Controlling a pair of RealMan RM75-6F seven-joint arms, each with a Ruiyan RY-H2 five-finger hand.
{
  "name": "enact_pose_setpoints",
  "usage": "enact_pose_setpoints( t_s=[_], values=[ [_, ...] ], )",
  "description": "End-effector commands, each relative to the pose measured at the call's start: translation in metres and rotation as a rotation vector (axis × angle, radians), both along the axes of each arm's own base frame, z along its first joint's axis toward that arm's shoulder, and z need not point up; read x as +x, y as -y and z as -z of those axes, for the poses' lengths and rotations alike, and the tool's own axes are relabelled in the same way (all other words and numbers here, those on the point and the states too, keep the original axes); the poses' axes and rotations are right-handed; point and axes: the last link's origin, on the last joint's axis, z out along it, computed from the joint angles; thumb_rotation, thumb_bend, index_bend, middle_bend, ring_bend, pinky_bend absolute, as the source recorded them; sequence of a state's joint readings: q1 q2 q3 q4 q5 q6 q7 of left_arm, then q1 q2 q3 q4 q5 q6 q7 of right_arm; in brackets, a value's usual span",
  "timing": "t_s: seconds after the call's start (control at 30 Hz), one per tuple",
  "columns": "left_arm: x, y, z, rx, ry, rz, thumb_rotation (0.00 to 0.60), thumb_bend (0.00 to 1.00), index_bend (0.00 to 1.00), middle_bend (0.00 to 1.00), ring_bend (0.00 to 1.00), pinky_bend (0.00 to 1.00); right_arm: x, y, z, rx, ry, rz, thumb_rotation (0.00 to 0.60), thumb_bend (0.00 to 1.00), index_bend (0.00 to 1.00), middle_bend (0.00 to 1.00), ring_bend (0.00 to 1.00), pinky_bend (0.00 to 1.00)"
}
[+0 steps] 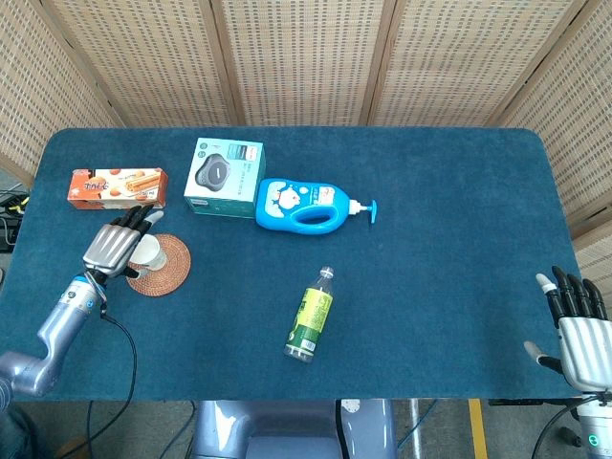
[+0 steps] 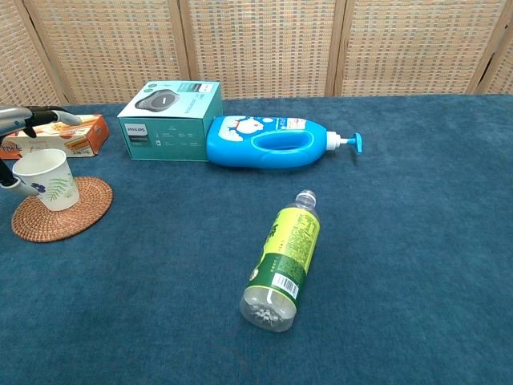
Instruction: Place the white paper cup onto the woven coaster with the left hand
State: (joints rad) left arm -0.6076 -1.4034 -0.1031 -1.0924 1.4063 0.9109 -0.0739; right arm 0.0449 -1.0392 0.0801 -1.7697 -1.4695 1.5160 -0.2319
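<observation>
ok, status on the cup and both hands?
Left hand fingers spread beside the white paper cup. Cup upright on woven coaster. Right hand open, idle. Nothing in the way.

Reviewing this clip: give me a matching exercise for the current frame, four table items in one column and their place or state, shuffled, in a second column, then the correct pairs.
Items
1. white paper cup
2. green-labelled bottle
3. blue pump bottle
4. orange snack box

Places or states
A. lying on its side, alone near the table's middle
B. upright on the woven coaster
C. far left, behind the coaster
D. on its side beside the teal box

Pairs: 1-B, 2-A, 3-D, 4-C
</observation>
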Motion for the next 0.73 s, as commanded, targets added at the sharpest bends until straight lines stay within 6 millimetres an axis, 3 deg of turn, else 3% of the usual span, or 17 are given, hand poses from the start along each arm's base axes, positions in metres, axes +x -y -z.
enact_pose_setpoints(
  t_s=[0.03, 0.27, 0.4, 0.73],
  values=[
    [-0.001, 0.01, -0.018, 0.011, 0.053, 0.016, 0.6, 0.0, 0.0, 0.0, 0.0, 0.04, 0.0, 0.0, 0.0, 0.0, 0.002, -0.002, 0.6, 0.0, 0.09, 0.0, 0.0, 0.0],
    [0.003, 0.038, -0.069, 0.109, 0.188, 0.056, 0.6, 0.0, 0.0, 0.0, 0.0, 0.0, 0.003, -0.002, -0.001, 0.0, 0.006, -0.01, 0.6, 0.0, 0.09, 0.0, 0.0, 0.0],
    [-0.001, 0.079, -0.093, 0.229, 0.272, -0.043, 0.6, 0.0, 0.0, 0.0, 0.0, 0.0, 0.004, -0.003, -0.002, -0.005, 0.011, -0.018, 0.6, 0.0, 0.09, 0.0, 0.0, 0.0],
    [0.007, 0.164, -0.101, 0.33, 0.179, -0.209, 0.6, 0.0, 0.0, 0.0, 0.0, 0.0, 0.001, -0.002, -0.008, -0.018, 0.029, -0.011, 0.6, 0.0, 0.09, 0.0, 0.0, 0.0]
  ],
)
